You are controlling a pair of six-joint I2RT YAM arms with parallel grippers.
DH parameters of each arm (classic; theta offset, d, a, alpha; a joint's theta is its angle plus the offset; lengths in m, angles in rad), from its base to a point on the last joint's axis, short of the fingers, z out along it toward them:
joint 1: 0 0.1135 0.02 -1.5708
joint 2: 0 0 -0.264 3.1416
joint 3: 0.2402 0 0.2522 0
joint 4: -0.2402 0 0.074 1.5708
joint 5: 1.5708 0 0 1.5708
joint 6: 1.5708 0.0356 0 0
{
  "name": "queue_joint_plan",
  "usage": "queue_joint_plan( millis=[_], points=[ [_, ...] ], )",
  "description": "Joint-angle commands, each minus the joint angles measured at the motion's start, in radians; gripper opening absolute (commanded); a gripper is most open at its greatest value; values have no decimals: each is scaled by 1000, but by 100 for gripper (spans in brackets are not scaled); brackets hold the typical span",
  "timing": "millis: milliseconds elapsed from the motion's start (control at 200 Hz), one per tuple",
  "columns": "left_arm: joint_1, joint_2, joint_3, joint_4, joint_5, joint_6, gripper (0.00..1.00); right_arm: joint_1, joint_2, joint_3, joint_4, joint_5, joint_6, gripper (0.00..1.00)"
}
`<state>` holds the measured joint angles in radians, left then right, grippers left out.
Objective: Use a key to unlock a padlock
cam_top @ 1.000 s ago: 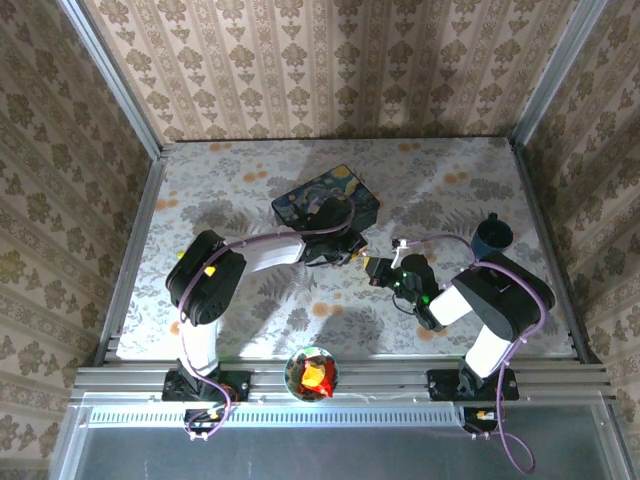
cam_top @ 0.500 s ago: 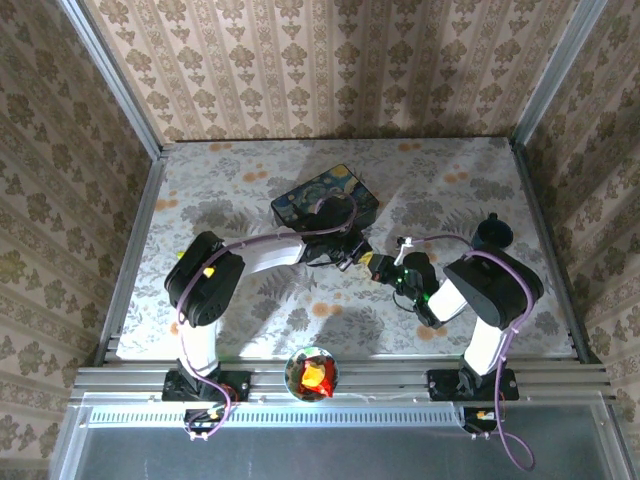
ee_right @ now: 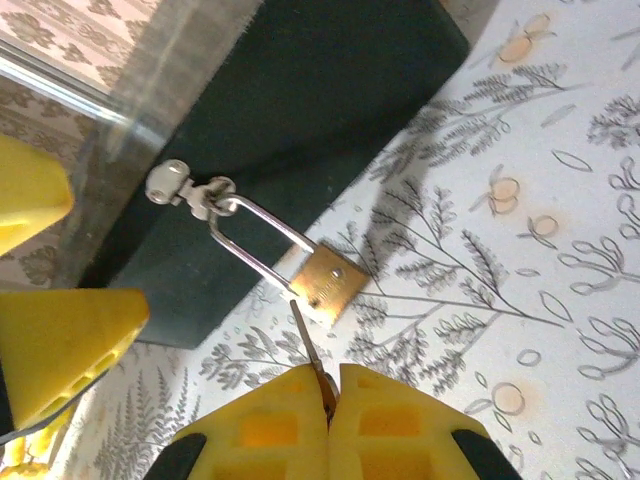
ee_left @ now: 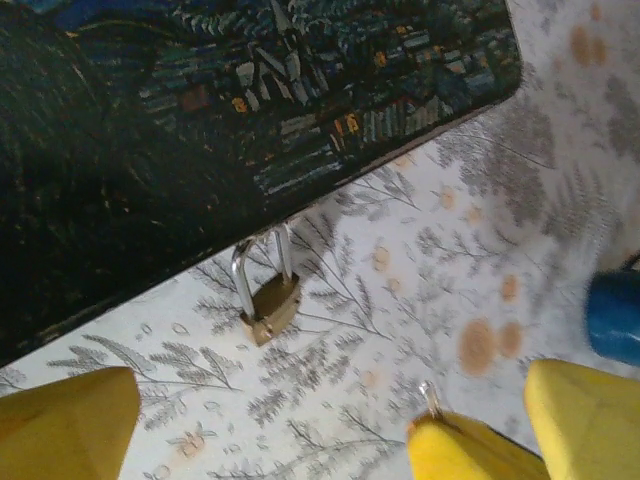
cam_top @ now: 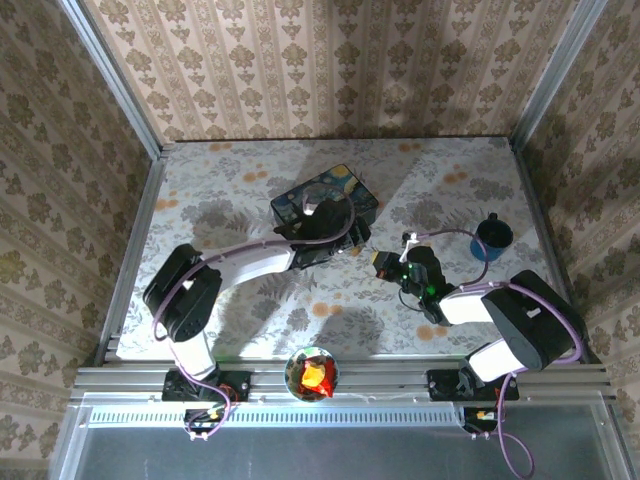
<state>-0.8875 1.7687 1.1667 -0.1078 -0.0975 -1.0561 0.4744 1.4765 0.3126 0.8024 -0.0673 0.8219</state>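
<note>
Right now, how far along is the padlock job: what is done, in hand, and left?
Done: the right end effector is shut on the key. In hand: the key tip is still short of the padlock; it is not inserted yet. Left: inserting it, turning it and freeing the shackle, closed through the hasp of the dark blue box.

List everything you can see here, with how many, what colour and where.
floral-patterned table: one, pale with orange spots.
dark blue rectangular box with a starry-night picture: one, mid-table.
small brass-gold metal padlock: one, gold with a pale shackle, lying beside the box, shackle through a fitting on its side.
thin metal key: one, silvery, pinched in the right end effector, pointing at the padlock.
small dark blue cup: one, table's right side.
round bowl: one, red and yellow contents, near rail.
left end effector: yellow fingers, open, by the padlock.
right end effector: yellow fingers, shut on the key.
</note>
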Motion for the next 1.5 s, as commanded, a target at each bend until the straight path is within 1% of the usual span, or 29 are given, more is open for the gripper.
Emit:
queue_joint_plan(
  millis=[0,130,150,240,365,475,525,615,715,785,825,950,975,1035,1070,1175,1260,1305,1460,1475,1490],
  points=[
    [-42,78,57,-20,-213,127,100,-13,-40,-18,-78,3,-1,0],
    [-62,178,159,-112,-291,115,100,-25,-79,-20,-145,-4,-17,0],
    [-62,193,172,-128,-304,110,100,-27,-112,-17,-157,-5,-20,0],
    [-58,254,223,-191,-375,79,100,-39,-159,-18,-207,-9,-35,0],
    [-49,331,293,-252,-455,70,95,-56,-219,-26,-265,-17,-49,0],
    [-23,380,345,-329,-481,46,93,-69,-267,-33,-301,-23,-58,0],
    [-12,386,344,-325,-484,54,91,-75,-288,-37,-317,-22,-61,0],
    [-4,396,350,-327,-479,69,83,-82,-312,-47,-328,-19,-64,0],
    [-6,413,358,-338,-451,69,82,-91,-321,-56,-329,-19,-64,0],
    [-11,427,366,-351,-435,62,81,-94,-318,-56,-321,-24,-64,0],
    [-14,435,371,-358,-431,60,77,-95,-314,-56,-313,-31,-65,0],
    [-11,457,386,-372,-414,62,72,-102,-297,-52,-292,-59,-75,0],
    [-11,459,388,-371,-413,65,69,-103,-292,-51,-288,-68,-76,0],
    [-11,459,386,-366,-413,73,67,-106,-282,-49,-278,-88,-86,0],
    [-11,459,385,-359,-412,81,64,-107,-275,-46,-271,-100,-93,0],
    [-10,473,401,-362,-403,91,63,-110,-252,-44,-240,-134,-107,0],
    [-11,486,410,-366,-394,96,68,-112,-227,-40,-223,-155,-112,0],
    [-11,491,416,-371,-392,93,69,-112,-215,-37,-217,-160,-113,0],
    [-12,500,421,-392,-408,72,62,-114,-179,-33,-183,-180,-115,0],
    [-13,500,421,-395,-411,69,61,-115,-176,-32,-181,-181,-115,0],
    [-12,500,420,-398,-412,66,57,-115,-172,-31,-181,-182,-116,0]
  ],
)
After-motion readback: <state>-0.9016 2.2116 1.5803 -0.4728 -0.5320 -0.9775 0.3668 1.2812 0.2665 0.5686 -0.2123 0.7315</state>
